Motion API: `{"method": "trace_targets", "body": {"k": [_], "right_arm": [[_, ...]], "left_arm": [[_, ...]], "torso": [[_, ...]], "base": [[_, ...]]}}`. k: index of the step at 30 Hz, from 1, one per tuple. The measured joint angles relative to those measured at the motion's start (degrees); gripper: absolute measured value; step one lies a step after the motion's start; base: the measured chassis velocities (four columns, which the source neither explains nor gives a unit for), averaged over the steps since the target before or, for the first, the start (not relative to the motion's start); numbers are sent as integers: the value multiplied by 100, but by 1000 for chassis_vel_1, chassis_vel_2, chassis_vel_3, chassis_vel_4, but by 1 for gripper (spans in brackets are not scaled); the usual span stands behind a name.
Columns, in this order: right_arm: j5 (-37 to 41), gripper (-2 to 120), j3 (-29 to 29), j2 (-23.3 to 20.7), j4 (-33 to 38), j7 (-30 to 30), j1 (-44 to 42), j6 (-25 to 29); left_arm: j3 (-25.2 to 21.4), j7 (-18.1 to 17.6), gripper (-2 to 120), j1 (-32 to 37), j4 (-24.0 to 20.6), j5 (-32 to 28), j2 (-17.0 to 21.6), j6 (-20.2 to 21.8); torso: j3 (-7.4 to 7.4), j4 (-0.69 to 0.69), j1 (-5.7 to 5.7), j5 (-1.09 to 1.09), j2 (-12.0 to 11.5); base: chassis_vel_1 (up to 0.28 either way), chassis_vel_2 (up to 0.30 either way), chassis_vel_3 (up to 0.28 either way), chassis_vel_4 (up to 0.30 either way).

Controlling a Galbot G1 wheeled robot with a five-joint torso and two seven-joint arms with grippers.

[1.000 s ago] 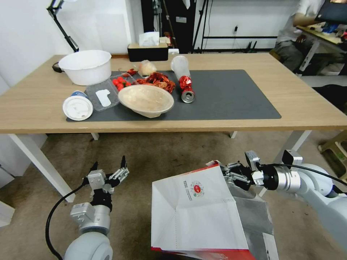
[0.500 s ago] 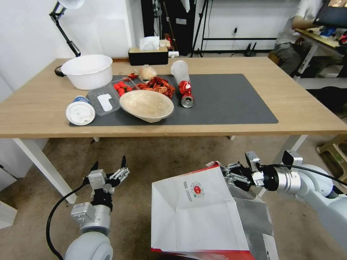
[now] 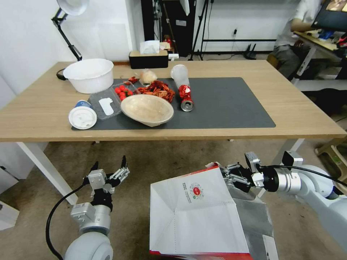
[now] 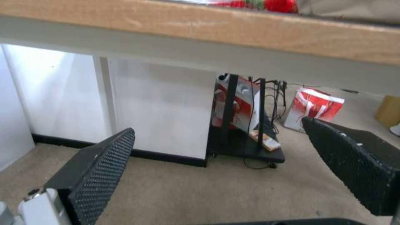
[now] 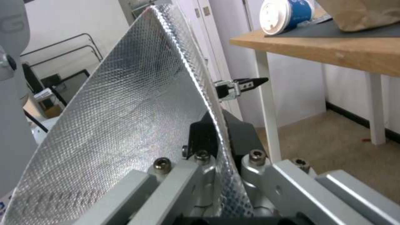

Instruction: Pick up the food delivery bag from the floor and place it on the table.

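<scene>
Between the fingers of the right gripper [image 3: 231, 175] sits the top rim of the bag [image 3: 197, 213], the two fingers [image 5: 233, 137] clamped on the foil-lined wall, one inside and one outside. That grip is at about 4 o'clock in the head view, low and in front of the desk [image 3: 296, 108]. The bag hangs tilted, its open mouth toward 3 o'clock and its base toward 9 o'clock, so its long axis runs roughly from base to mouth, leaning away from upright. I cannot tell whether its base touches the carpet [image 3: 155, 159] or is just clear of it; it is plainly below desk height and short of the near edge.

It looks light and thin-walled: stiff along the creases, floppy between them, and easy to crumple or tear at a pinched rim. The foil side may be slick. A hold on the folded rim near a corner seems safer than mid-panel, and a slow lift should limit swinging.

At about 8 o'clock the left gripper [image 3: 108, 173] hovers over the carpet with its fingers [image 4: 102, 168] spread apart, holding nothing.
</scene>
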Motion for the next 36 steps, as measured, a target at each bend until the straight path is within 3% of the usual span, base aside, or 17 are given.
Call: {"method": "trace_targets", "body": {"k": [36], "right_arm": [[12,0,0,21,3,24,17,-1]], "left_arm": [[3,23,100,-4,-3,24,11,-16]], "torso": [[530,0,376,0,906]], "base": [[0,0,0,0]]}}
